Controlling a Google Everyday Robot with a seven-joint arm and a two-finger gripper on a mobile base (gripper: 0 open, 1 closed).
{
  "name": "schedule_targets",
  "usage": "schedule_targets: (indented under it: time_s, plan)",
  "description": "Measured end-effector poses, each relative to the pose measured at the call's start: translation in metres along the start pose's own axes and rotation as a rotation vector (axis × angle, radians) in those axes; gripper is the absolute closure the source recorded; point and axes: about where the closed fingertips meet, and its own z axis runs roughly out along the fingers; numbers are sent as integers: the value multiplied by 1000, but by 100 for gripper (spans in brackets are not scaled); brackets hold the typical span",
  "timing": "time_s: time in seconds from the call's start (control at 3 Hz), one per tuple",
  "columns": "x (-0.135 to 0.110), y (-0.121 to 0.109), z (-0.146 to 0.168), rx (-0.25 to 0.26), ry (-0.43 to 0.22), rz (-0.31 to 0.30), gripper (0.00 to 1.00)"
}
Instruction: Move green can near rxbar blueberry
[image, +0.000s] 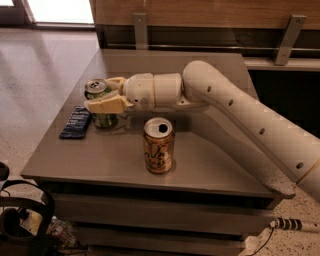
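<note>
The green can (100, 105) stands upright on the grey table (210, 160) at its left side, its silver top showing. My gripper (102, 97) reaches in from the right and is shut on the green can, one finger (107, 105) in front of it and one behind. The rxbar blueberry (76, 121), a flat dark navy wrapper, lies on the table just left of the can, a small gap between them.
An orange-gold can (159, 145) with script lettering stands upright near the table's front middle, right of and in front of the gripper. My white arm (240, 110) crosses the table's right half. A wooden wall with metal brackets (285, 37) stands behind.
</note>
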Motion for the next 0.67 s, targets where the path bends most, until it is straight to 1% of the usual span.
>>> schedule_targets:
  time_s: [0.33, 0.67]
  plan:
    - [0, 4, 3, -15, 1, 0, 77]
    - [-1, 6, 6, -22, 1, -1, 44]
